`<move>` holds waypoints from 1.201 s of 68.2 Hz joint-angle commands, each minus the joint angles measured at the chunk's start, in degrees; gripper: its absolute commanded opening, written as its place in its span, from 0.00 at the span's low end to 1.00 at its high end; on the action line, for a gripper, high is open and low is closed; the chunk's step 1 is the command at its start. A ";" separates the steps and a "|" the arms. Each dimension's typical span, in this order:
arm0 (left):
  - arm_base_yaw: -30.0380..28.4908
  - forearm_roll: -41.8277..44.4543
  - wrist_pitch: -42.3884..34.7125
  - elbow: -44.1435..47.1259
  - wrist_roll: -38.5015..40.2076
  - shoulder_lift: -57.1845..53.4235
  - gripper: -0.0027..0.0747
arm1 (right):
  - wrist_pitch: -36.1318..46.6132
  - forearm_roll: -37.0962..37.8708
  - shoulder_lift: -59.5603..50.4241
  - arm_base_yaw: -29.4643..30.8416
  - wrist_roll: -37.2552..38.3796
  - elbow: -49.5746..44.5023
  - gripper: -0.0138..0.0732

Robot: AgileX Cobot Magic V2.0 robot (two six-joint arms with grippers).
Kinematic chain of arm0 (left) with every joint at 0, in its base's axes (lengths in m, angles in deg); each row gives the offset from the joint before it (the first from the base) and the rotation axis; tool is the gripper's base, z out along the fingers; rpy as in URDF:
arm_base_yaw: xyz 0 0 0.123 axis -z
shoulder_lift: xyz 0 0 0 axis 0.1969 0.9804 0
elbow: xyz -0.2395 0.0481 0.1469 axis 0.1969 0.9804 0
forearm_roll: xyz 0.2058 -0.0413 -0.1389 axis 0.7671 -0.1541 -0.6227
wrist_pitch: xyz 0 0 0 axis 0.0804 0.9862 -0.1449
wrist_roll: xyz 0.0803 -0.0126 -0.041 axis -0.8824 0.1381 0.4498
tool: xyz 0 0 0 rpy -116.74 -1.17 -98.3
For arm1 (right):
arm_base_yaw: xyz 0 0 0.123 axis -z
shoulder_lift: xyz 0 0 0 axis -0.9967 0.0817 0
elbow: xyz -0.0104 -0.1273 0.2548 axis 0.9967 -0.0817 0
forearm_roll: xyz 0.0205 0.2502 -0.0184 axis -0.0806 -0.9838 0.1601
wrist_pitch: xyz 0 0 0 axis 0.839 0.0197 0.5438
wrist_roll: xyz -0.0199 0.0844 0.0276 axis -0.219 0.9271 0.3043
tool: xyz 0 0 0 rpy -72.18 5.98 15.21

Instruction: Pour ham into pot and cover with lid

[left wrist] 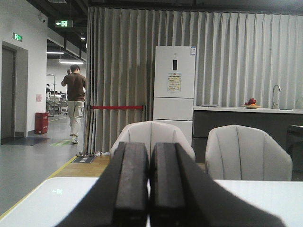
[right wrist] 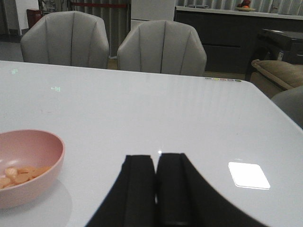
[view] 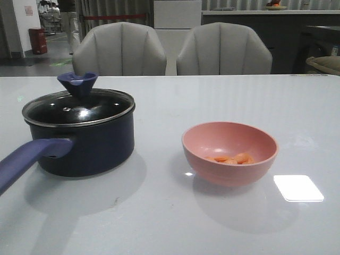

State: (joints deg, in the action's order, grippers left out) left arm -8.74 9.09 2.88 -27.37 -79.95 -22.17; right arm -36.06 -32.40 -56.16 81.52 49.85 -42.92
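Ham [view: 232,158] sits in pink bowl [view: 229,151] on table [view: 212,101], right of pot [view: 85,141]; lid [view: 78,103] on pot. Left end effector [left wrist: 149,182] and right end effector [right wrist: 156,189] both pressed together, holding nothing.

Left gripper [left wrist: 149,184] matte black, right gripper [right wrist: 156,189] alike

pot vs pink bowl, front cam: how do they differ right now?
The pot is dark navy and covered by the lid; the pink bowl is open, showing the ham. The pot has a long handle; the bowl has none. The pot looks larger. Both stand upright on the table.
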 commanded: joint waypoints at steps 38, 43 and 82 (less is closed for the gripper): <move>0.43 -0.15 22.53 -17.80 0.46 19.82 0.20 | 4.83 0.80 -1.13 0.39 0.07 0.30 0.33; 0.43 -0.15 22.64 -17.80 0.46 20.29 0.23 | 4.83 0.80 -1.13 0.39 0.07 0.30 0.33; 5.49 -0.51 37.95 -31.98 0.46 38.45 0.89 | 4.83 0.80 -1.13 0.39 0.07 0.30 0.33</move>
State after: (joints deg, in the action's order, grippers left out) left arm -5.23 9.09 40.41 -52.74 -79.95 10.65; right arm -36.06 -32.40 -56.16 81.52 49.85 -42.92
